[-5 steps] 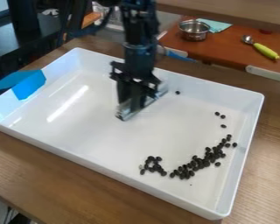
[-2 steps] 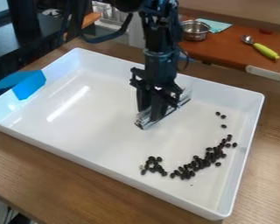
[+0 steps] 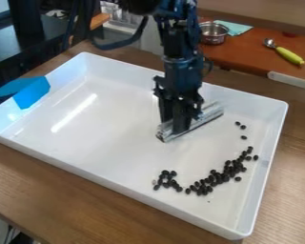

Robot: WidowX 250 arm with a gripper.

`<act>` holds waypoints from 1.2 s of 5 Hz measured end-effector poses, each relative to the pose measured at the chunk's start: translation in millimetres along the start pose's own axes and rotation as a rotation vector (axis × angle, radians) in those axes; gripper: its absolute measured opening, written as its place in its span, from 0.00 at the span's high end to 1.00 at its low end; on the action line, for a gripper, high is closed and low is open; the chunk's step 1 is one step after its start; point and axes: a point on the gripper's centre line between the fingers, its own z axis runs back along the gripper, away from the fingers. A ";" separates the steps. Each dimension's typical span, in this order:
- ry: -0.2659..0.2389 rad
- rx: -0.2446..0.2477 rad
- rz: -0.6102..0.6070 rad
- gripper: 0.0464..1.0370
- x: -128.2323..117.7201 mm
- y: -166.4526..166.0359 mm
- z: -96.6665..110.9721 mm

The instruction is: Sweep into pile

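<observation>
Black beans [image 3: 211, 179] lie in your white tray [image 3: 104, 177], most of them in an uneven, slanting band toward the near right corner, its upper end near the right wall. You have a smaller clump just beside the band's lower left end. Past the upper end, three beans sit apart from the rest, two of them close together.

Your claw [image 3: 174, 126] points down inside the tray, narrowed around a shiny bar [image 3: 208, 116]. The bar runs at a slant, its right end near those three beans; you can't tell whether it touches the tray floor.

Blue sheet [image 3: 32, 93] covers part of the tray's left wall. Your tray sits on a wooden table [image 3: 53, 190]. Behind, on a reddish-brown counter [image 3: 257, 55], you have a metal pot [image 3: 213, 34] beside a pale cloth [image 3: 237, 27], and a spoon [image 3: 287, 55] with a yellow-green handle.
</observation>
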 end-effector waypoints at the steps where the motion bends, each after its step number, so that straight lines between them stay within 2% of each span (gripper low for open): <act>1: -0.010 -0.034 -0.093 0.68 -0.5 -15.2 -1.6; 2: 0.006 -0.080 -0.180 0.68 -7.2 -41.8 -5.2; 3: 0.019 -0.101 -0.216 0.68 -13.7 -47.2 -5.0; 4: 0.029 -0.109 -0.202 0.68 -28.8 -44.3 -3.3; 5: 0.017 -0.005 -0.116 0.68 -48.6 -23.4 11.5; 6: -0.029 0.092 -0.018 0.68 -71.4 10.8 42.3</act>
